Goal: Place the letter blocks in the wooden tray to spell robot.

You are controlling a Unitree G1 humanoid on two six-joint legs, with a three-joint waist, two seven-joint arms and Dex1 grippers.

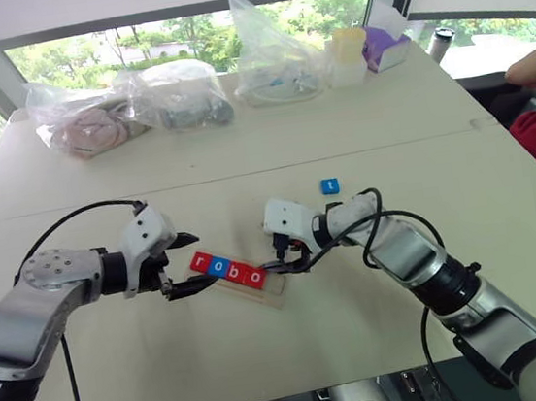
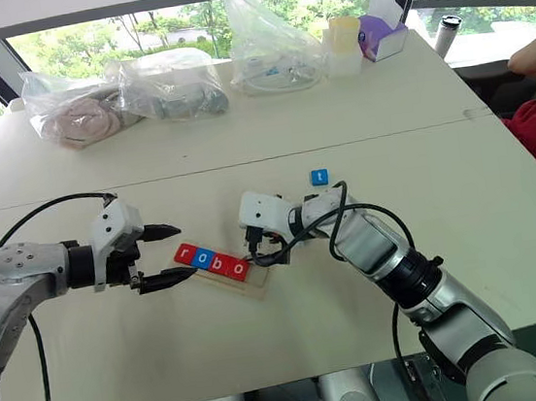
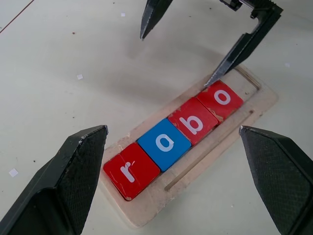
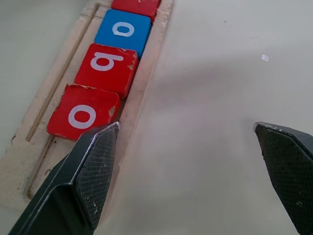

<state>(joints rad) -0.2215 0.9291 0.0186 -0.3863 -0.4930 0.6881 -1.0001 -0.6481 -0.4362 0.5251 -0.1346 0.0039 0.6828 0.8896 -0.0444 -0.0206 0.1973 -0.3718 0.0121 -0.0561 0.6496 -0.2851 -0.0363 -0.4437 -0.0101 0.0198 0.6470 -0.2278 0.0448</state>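
red, blue, red, red letter blocks (image 3: pixel 173 139) with white letters, pale wooden tray (image 3: pixel 244 127), blue block (image 1: pixel 330 186)

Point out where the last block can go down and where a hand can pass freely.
Free: the wooden tray's end slot beyond the red o block, and bare table around the blue t block. Crowded: both open grippers, left and right, flank the tray; bags line the far edge.

Contents of three clear plastic bags (image 1: pixel 177 99) along table's far edge: indistinct. Person's arm (image 1: pixel 535 65) at far right corner, cut by frame edge. Wooden tray (image 3: pixel 254 105): empty end slot partly hidden behind right gripper (image 1: pixel 290 256) in head views.
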